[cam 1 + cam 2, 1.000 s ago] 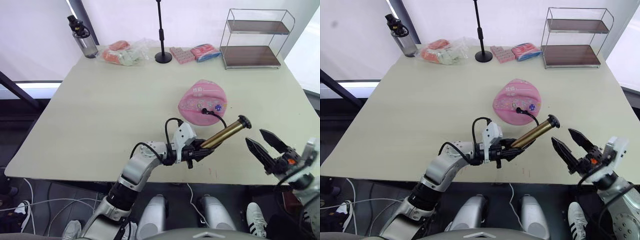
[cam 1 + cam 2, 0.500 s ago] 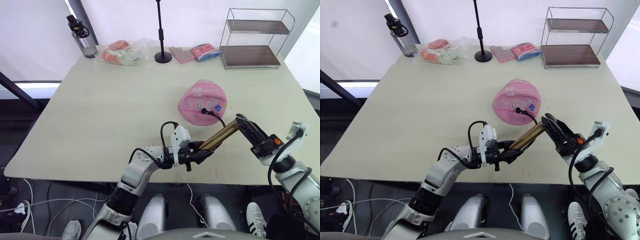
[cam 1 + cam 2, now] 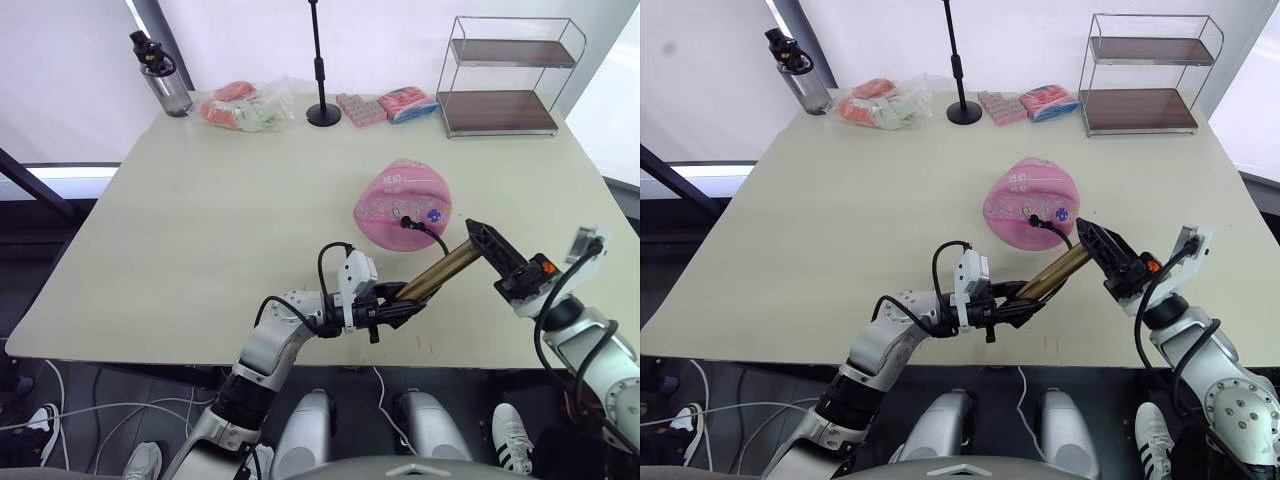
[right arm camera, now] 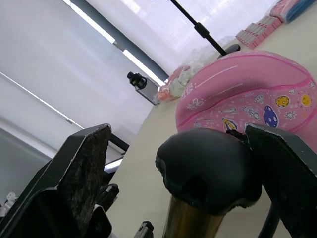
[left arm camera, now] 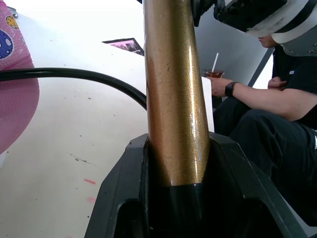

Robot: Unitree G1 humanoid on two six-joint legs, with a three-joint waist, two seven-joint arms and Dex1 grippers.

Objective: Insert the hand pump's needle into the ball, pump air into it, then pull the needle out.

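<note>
We found needle (image 3: 404, 221) seated in ball (image 3: 400, 196). Left gripper (image 3: 395, 306) fingers clamped hand pump (image 3: 441, 271); right gripper (image 3: 1089, 242) fingers spread around handle. Pumping step; next, close and stroke.

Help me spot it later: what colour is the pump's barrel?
Bronze-gold on the hand pump, clearest in the left wrist view.

Wire shelf (image 3: 510, 75), black stand (image 3: 322, 70), water bottle (image 3: 158, 73) along table (image 3: 200, 240).

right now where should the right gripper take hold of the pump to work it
By the black knob at the pump's raised end, coming from the robot's right. The left gripper already clamps the low end, so the barrel slants up toward the right gripper, whose open fingers straddle that knob.
</note>
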